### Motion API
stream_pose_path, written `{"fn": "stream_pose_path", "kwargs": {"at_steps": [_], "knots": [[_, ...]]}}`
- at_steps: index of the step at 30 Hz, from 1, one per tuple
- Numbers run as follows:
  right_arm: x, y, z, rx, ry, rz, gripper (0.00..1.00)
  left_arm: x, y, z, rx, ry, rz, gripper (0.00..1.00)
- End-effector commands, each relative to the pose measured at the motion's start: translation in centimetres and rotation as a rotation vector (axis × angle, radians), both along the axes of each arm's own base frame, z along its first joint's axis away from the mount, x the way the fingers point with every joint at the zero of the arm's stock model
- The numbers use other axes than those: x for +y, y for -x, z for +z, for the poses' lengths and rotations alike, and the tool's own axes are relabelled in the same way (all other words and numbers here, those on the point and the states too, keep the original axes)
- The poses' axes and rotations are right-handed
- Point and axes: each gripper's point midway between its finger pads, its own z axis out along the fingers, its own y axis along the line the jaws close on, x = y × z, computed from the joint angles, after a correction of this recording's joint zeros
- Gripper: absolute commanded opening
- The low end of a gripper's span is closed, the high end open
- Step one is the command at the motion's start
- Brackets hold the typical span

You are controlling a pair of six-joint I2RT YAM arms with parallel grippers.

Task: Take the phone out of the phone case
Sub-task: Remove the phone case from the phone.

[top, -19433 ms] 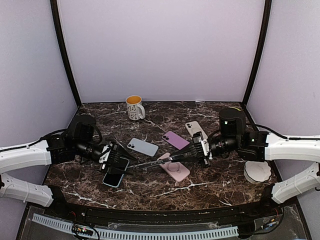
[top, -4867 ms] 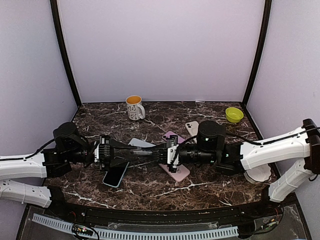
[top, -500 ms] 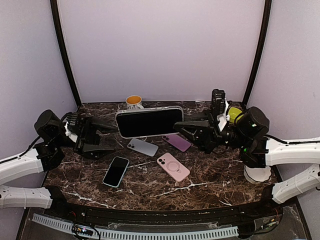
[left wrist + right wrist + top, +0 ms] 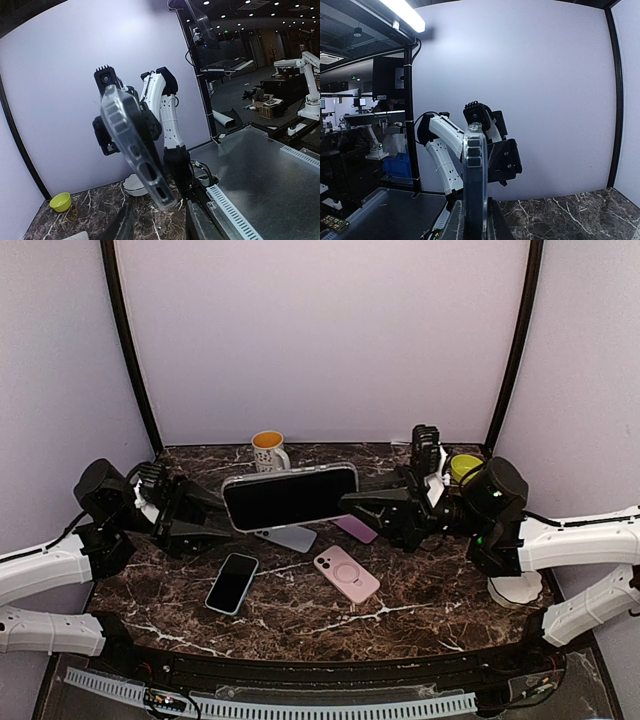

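Note:
A phone in a clear case (image 4: 290, 497) hangs in the air above the table, long side level, dark screen facing the camera. My right gripper (image 4: 352, 501) is shut on its right end; in the right wrist view the phone (image 4: 475, 185) stands edge-on, pinched between both fingers of the gripper (image 4: 475, 222). My left gripper (image 4: 222, 520) is open at the phone's left end. In the left wrist view the case edge (image 4: 135, 150) reaches down toward the gap of the gripper (image 4: 159, 222), and neither finger touches it.
On the marble table lie a black phone (image 4: 232, 582), a pink case with a ring (image 4: 346, 573), a grey-blue phone (image 4: 292, 538) and a purple phone (image 4: 358, 529). A mug (image 4: 268, 448) stands at the back, a green bowl (image 4: 462, 466) at the back right and a white bowl (image 4: 515, 588) at the right.
The cased phone has moved slightly left and down and tilted a little, still held by the right gripper. The left gripper stays open at its left end.

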Motion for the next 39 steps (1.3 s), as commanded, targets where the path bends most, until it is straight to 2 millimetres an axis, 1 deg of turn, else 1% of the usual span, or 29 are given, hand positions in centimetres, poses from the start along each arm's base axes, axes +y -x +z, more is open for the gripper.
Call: {"fn": "stream_pose_path", "kwargs": {"at_steps": [1,8,15,20,25,31,39], "knots": [[-1.2,0.8,4.0,-0.079,-0.131,0.02,0.0,0.4,0.7,2.1,-0.025,0.046,-0.037,0.38],[-0.8,0.7,3.7,-0.083,-0.121,0.028,0.0,0.2,0.9,1.6,-0.011,0.022,-0.066,0.34],[-0.6,1.0,3.7,-0.092,-0.122,0.047,0.0,-0.1,1.0,1.0,0.002,-0.001,-0.089,0.23],[-0.4,1.4,3.1,-0.087,-0.101,0.087,0.0,-0.2,1.4,0.6,-0.009,-0.011,-0.112,0.15],[-0.3,2.4,2.6,-0.071,-0.079,0.165,0.0,-0.1,2.0,0.2,-0.031,-0.021,-0.136,0.13],[-0.4,3.7,2.0,-0.03,-0.034,0.268,0.0,0.0,3.0,-1.1,-0.092,-0.043,-0.181,0.13],[-0.3,5.1,0.3,0.035,0.055,0.376,0.0,-0.4,3.4,-2.4,-0.171,-0.066,-0.157,0.13]]}}
